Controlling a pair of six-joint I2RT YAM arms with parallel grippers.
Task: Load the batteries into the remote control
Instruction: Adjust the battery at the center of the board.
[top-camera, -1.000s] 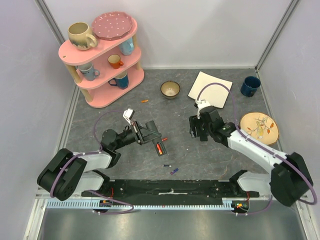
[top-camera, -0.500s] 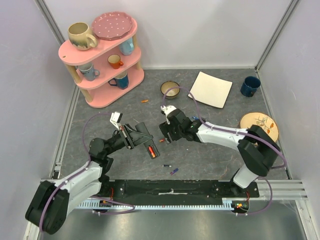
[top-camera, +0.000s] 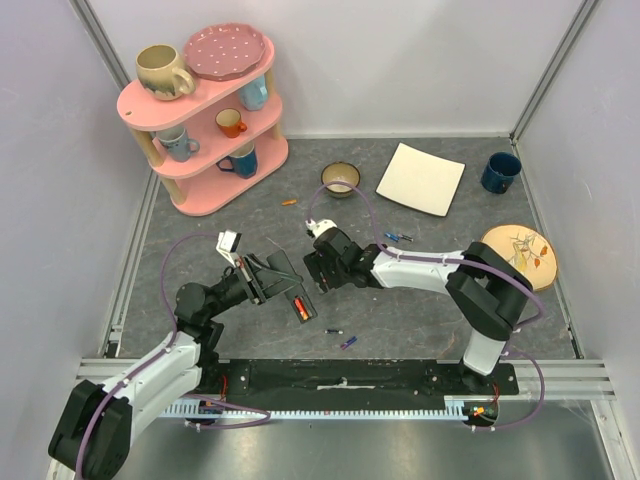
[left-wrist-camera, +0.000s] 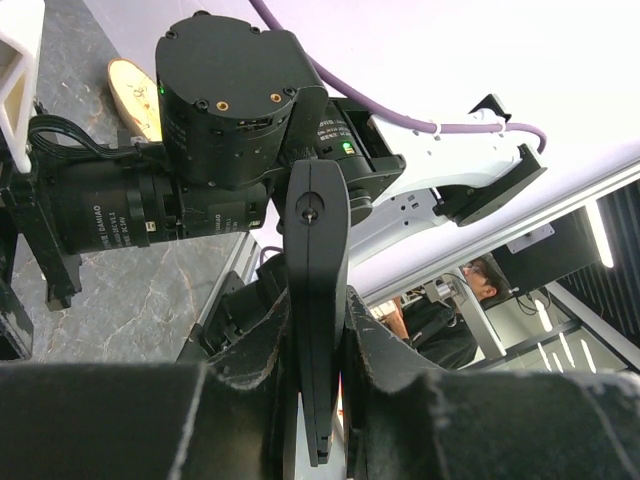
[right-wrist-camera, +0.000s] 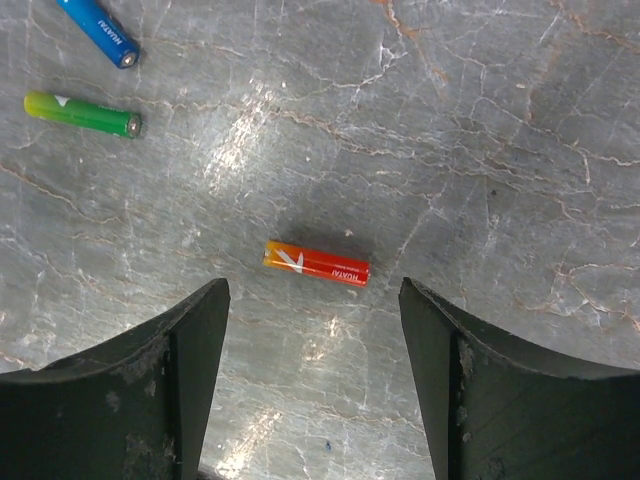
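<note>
My left gripper (top-camera: 268, 282) is shut on the remote control (top-camera: 287, 292), a slim black bar held off the table. A red-orange battery (top-camera: 298, 307) lies in the remote's open compartment. In the left wrist view the remote control (left-wrist-camera: 317, 250) stands edge-on, clamped between both fingers. My right gripper (top-camera: 322, 272) hangs just right of the remote, open and empty. Below the right gripper (right-wrist-camera: 312, 300), a red-orange battery (right-wrist-camera: 317, 263) lies flat on the grey table, just beyond the fingertips. A green battery (right-wrist-camera: 82, 113) and a blue battery (right-wrist-camera: 98, 30) lie further off.
More loose batteries lie on the table: two near the front (top-camera: 334, 331) (top-camera: 348, 343), an orange one (top-camera: 290, 202) by the pink shelf (top-camera: 200, 190). A small bowl (top-camera: 341, 179), cream square plate (top-camera: 421, 178), blue mug (top-camera: 500, 172) and wooden plate (top-camera: 517, 252) stand behind and to the right.
The right arm has swung left from the cream plate to beside the remote, over the red-orange battery. The left arm has drawn back slightly towards the front left, still holding the remote.
</note>
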